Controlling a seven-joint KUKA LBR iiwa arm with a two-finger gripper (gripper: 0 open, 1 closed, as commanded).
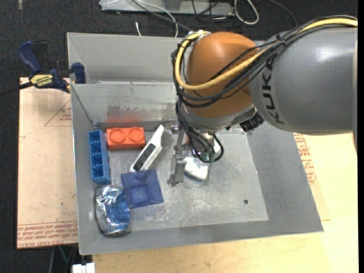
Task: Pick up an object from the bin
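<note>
My gripper (174, 177) hangs below the orange-covered wrist, low over the middle of the bin floor. A small white object (197, 170) with a dark edge lies right beside it, on its right, partly hidden under the wrist. To the gripper's left, a white and black handheld device (148, 153) lies at a slant. A dark blue square cup (142, 189) sits just below and to the left of the gripper.
An orange two-stud brick (125, 137) lies near the back wall. A long blue brick (98, 156) runs along the left wall. A crumpled silver and blue wrapper (112, 210) is in the front left corner. The arm covers the bin's back right.
</note>
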